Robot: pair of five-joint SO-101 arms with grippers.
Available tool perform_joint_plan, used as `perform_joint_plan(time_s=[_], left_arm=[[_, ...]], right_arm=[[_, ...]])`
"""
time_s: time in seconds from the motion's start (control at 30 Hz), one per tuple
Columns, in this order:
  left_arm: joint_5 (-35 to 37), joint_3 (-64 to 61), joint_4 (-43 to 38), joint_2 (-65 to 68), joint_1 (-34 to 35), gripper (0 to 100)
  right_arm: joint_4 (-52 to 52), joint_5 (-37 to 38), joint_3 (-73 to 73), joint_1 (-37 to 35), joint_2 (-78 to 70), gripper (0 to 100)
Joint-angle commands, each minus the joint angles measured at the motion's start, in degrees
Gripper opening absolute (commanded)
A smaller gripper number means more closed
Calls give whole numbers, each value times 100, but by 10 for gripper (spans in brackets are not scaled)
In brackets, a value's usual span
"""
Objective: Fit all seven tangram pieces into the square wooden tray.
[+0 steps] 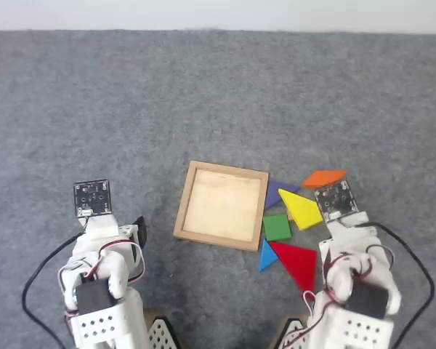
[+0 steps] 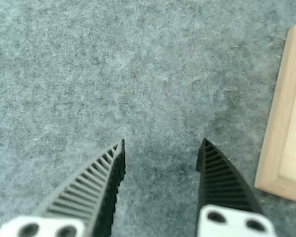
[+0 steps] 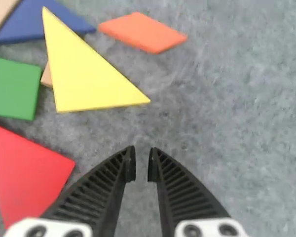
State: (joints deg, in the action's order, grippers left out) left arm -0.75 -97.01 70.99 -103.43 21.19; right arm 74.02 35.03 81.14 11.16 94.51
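Light square wooden tray [image 1: 183, 207] sits empty on grey felt desk [image 1: 94, 109], with coloured tangram pieces [image 1: 296, 262] clustered just beside it. Left end effector [image 2: 160, 148] released. Right end effector [image 3: 140, 163] clenched on nothing, near flat yellow wooden triangle [image 3: 84, 74]. Risk: yellow overlaps a neighbour, so a grasp may shove adjacent pieces.

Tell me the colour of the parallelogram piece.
The parallelogram piece is orange, clearest in the right wrist view.

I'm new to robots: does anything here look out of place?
Only mildly: the yellow triangle lies partly on a tan piece beside the green square, not flat on the carpet. Nothing looks damaged.
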Motion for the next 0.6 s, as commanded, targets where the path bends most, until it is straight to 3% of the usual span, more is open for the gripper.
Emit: perform_joint_plan(time_s=[0.0, 0.2, 0.37, 0.57], left_arm=[[-35, 57, 26, -105, 9, 234], [-35, 57, 26, -105, 9, 234], [-35, 57, 26, -105, 9, 234], [-35, 57, 26, -105, 18, 234]], right_arm=[[-286, 53, -1310, -40, -1982, 73], [-277, 79, -3015, -1244, -4989, 73], [-462, 202, -4149, -2378, -6475, 74], [-752, 431, -4334, -2651, -7248, 132]])
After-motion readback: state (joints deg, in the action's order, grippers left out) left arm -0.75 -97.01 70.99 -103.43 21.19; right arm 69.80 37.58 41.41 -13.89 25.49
